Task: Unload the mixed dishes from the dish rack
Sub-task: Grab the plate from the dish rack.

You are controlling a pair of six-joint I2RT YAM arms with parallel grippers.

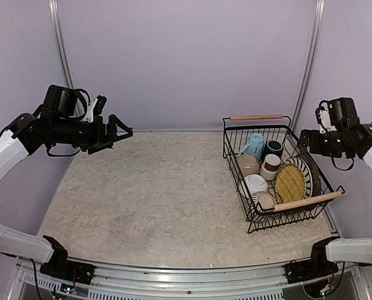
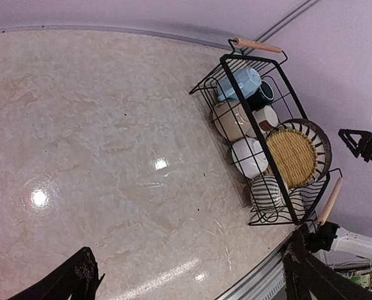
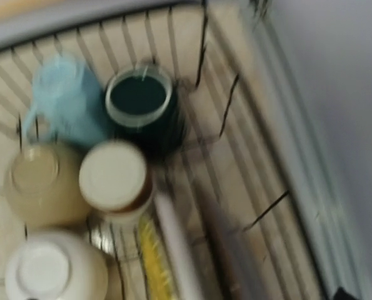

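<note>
The black wire dish rack (image 1: 256,117) stands at the right of the table. It holds a light blue mug (image 1: 254,145), a dark green mug (image 1: 273,149), a brown-white cup (image 1: 271,165), a white bowl (image 1: 255,184), a striped grey mug (image 1: 264,201) and a striped plate (image 1: 306,170) behind a yellow woven disc (image 1: 290,182). My left gripper (image 1: 120,132) is open and empty, high over the table's left side. My right gripper (image 1: 303,141) hovers just right of the rack and looks open. The blurred right wrist view shows the green mug (image 3: 139,100) and the brown-white cup (image 3: 114,175) below it.
A beige cup (image 1: 249,165) also sits in the rack. A dark plate (image 1: 315,178) stands behind the striped one. Purple walls close the back and sides. The marble tabletop (image 1: 154,194) stretches left of the rack.
</note>
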